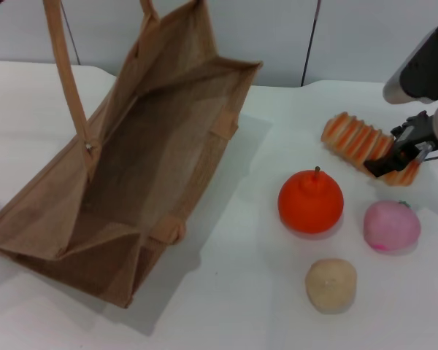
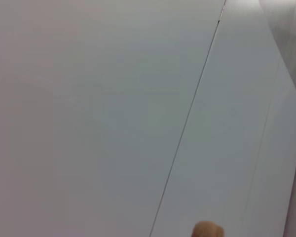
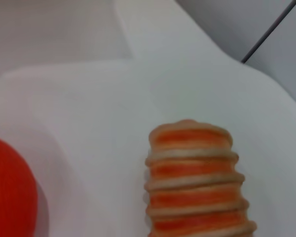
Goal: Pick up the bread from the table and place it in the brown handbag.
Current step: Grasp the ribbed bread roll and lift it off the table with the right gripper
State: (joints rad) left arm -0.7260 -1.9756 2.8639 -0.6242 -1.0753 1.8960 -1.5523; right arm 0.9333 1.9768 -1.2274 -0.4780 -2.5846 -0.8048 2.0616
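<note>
The bread (image 1: 359, 141), a ridged loaf striped orange and tan, lies on the white table (image 1: 233, 292) at the right rear. My right gripper (image 1: 398, 154) is down at the loaf's right end and covers it. The right wrist view shows the bread (image 3: 195, 182) close up, running away from the camera on the table. The brown handbag (image 1: 131, 168) lies tilted on the left with its mouth wide open toward me; one handle (image 1: 66, 73) is pulled up out of the picture. My left gripper is out of view; the left wrist view shows only the wall and a brown scrap (image 2: 207, 229).
An orange fruit (image 1: 310, 201) sits in front of the bread, and its edge also shows in the right wrist view (image 3: 10, 192). A pink fruit (image 1: 391, 226) and a beige ball (image 1: 331, 284) lie nearer me. A grey wall stands behind the table.
</note>
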